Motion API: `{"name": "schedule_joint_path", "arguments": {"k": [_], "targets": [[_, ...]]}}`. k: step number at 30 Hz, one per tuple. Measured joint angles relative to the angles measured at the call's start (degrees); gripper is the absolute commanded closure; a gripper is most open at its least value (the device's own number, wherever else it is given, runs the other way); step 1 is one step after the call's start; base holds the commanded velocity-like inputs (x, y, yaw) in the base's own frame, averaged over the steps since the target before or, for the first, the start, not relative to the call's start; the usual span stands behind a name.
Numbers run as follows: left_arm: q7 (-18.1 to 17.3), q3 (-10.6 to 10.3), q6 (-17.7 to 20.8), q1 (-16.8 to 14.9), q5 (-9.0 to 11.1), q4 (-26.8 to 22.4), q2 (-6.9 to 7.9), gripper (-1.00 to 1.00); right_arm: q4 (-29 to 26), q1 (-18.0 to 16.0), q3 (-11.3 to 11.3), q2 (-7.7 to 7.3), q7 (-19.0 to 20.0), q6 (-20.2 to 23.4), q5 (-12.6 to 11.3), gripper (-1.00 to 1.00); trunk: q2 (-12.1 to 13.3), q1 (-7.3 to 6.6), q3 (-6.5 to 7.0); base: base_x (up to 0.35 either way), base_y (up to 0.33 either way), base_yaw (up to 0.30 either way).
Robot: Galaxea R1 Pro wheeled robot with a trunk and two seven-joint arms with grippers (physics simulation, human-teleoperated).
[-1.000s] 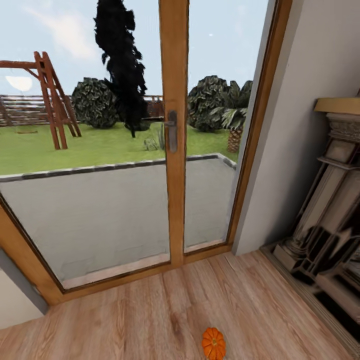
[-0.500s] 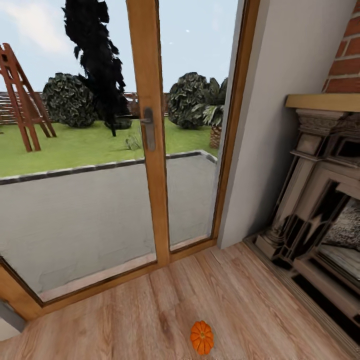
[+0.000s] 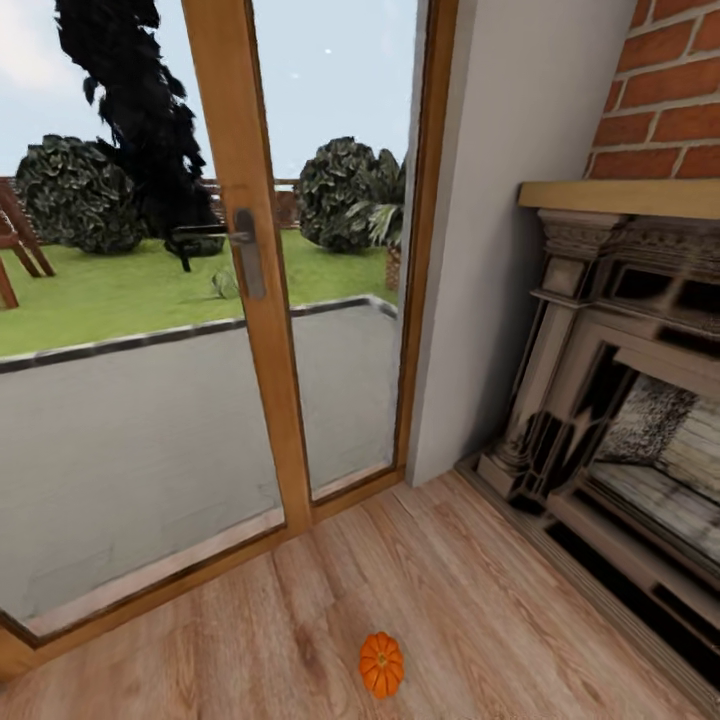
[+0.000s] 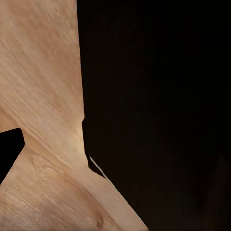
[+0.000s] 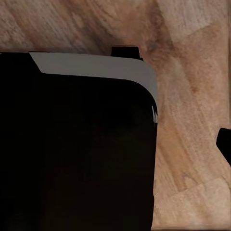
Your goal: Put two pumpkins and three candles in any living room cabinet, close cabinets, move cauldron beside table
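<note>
Wooden floor (image 3: 480, 600) by glass door (image 3: 240, 300) and fireplace (image 3: 620, 420), pumpkin (image 3: 381, 664) lying alone, gripper states impossible to tell

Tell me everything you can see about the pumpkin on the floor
The pumpkin is small, bright orange and ribbed, with rounded lobes meeting at a short dark stem at its middle. It looks smooth and whole. It sits alone on the light wooden plank floor, near the bottom edge of the head view, touching nothing but the boards. The glass door with its wooden frame stands beyond it, and the stone fireplace is off to the right.
</note>
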Motion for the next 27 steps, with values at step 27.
{"name": "schedule_joint_path", "arguments": {"k": [27], "targets": [[-0.10, -0.21, -0.09, -0.02, -0.24, -0.11, 0.24, -1.00, -0.02, 0.00, -0.01, -0.26, 0.09, 0.26, -0.26, -1.00, 0.00, 0.00, -1.40, 0.000, 0.000, -0.246]]}}
